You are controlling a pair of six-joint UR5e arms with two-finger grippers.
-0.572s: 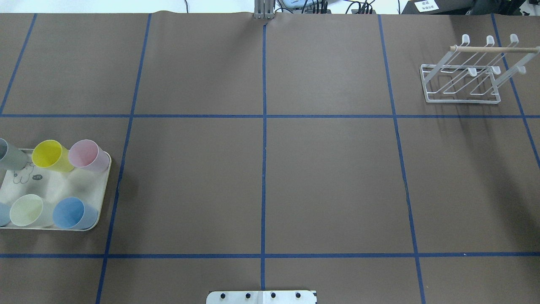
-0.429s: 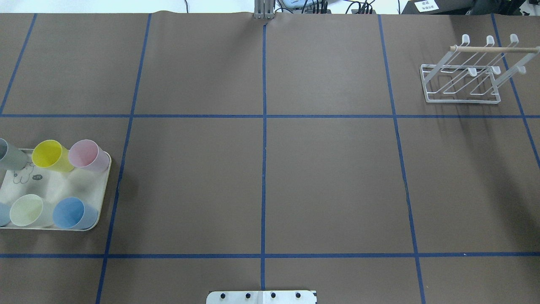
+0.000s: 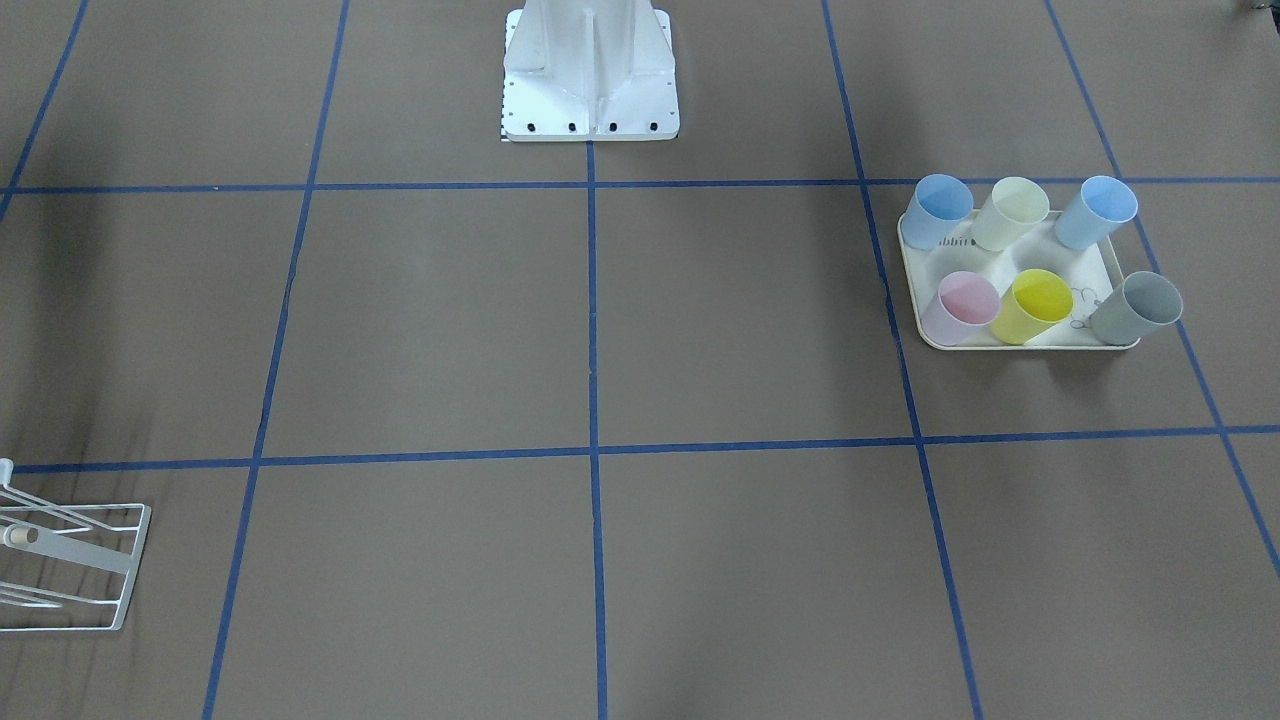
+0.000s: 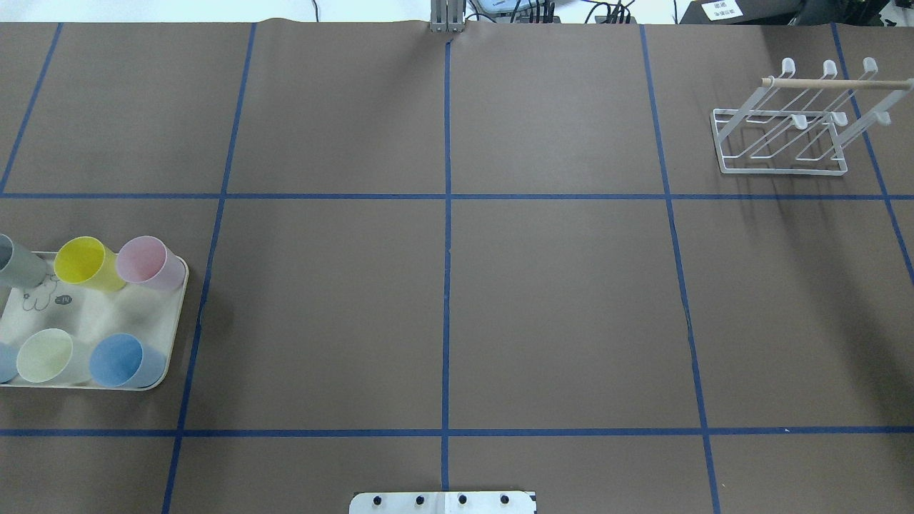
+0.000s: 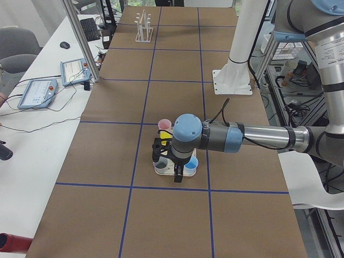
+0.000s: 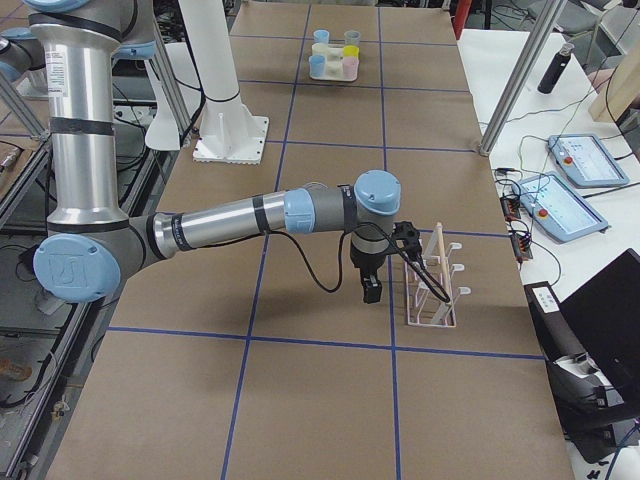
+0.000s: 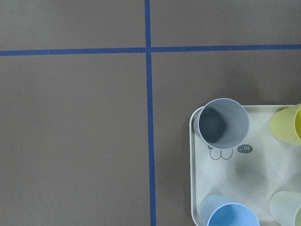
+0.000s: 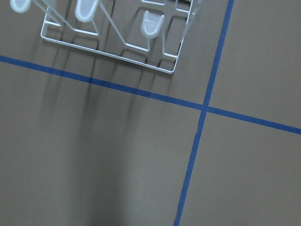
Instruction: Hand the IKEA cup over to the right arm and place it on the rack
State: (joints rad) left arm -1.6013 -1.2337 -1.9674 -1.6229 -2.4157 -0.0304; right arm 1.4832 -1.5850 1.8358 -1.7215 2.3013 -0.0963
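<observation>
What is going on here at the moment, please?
No cup is being held yet. The six cups all stand upright on the tray at the robot's left, and the left gripper hangs beside that tray. The right gripper hangs beside the rack, which holds no cup. Both grippers are open.

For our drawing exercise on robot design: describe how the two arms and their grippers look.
The left arm and right arm are silver-grey tubes with pale blue joint caps and black bands. The left gripper and right gripper are black. A loose black cable hangs under the right arm, whose elbow cap bears a pale logo.
</observation>
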